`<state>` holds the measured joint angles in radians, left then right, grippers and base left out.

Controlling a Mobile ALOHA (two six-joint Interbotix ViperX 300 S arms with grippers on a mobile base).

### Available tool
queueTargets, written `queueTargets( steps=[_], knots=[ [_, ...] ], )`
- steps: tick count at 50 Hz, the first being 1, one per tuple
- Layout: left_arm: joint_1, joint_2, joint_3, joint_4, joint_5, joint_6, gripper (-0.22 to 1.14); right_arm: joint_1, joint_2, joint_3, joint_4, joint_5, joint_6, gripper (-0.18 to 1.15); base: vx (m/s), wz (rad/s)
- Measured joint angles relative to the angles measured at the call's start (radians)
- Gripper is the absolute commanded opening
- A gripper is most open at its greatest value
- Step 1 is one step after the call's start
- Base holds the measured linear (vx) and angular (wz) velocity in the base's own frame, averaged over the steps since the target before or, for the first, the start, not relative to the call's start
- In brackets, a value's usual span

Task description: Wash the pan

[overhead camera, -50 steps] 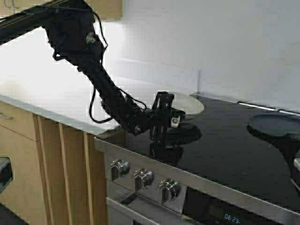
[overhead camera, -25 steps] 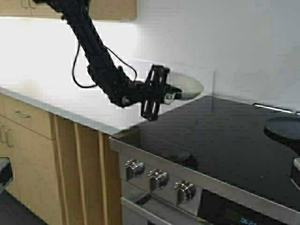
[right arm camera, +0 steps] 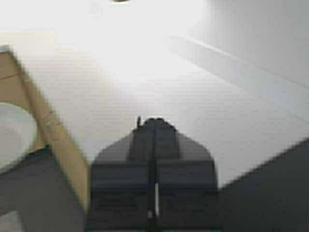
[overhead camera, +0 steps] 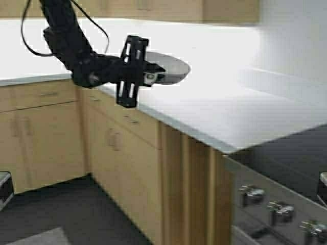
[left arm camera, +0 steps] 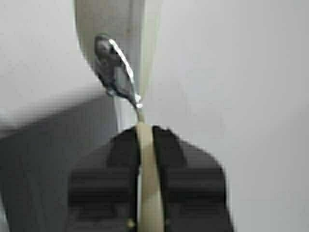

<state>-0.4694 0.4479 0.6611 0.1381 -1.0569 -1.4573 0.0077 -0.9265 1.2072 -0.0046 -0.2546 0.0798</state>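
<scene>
While the left arm reaches out in front of the counter, the facts stand so:

Left gripper (overhead camera: pixel 148 76): closed tight on the pale tip of the pan's handle; in the left wrist view the two dark fingers (left arm camera: pixel 123 159) press that cream strip from both sides.

Pan (overhead camera: pixel 171 66): held in the air in front of the white counter (overhead camera: pixel 230 109), clear of its surface, out past the gripper on the side away from the robot. From above it shows as a cream, shallow bowl roughly level; in the wrist view (left arm camera: pixel 116 29) its short dark neck runs from the bowl down to the cream handle strip in the fingers.

Left arm (overhead camera: pixel 71 46): black, coming in from the upper left, its wrist in front of the counter and the wooden cabinets (overhead camera: pixel 122 148).

Right gripper (right arm camera: pixel 155 145): fingers pressed together with nothing between them, held level in front of the counter; seen only by its own wrist camera.

Stove (overhead camera: pixel 286 204): at lower right in the high view, its knobs (overhead camera: pixel 250 195) along the front panel, well apart from the pan.

Floor (overhead camera: pixel 61 214): dark, below the cabinets.
</scene>
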Motion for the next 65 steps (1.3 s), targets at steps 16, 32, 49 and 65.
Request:
queueTargets(
  steps=[16,32,49,65],
  knots=[
    [0.012,-0.095,0.127,-0.015,-0.021,0.014,0.03,0.011,0.011,0.000,0.000,0.003,0.002,0.06,0.06,0.79],
    [0.008,-0.094,0.137,-0.023,-0.040,0.018,0.03,0.014,0.021,0.002,-0.002,0.003,0.003,0.06,0.08,0.68],
    [0.015,-0.077,0.146,-0.017,-0.063,0.020,0.03,0.029,0.043,0.003,-0.035,0.008,-0.002,0.06,0.08,0.70],
    [0.023,-0.074,0.133,-0.020,-0.063,0.020,0.03,0.029,0.028,0.008,-0.037,0.008,0.003,0.06,0.09,0.79]
  ],
)
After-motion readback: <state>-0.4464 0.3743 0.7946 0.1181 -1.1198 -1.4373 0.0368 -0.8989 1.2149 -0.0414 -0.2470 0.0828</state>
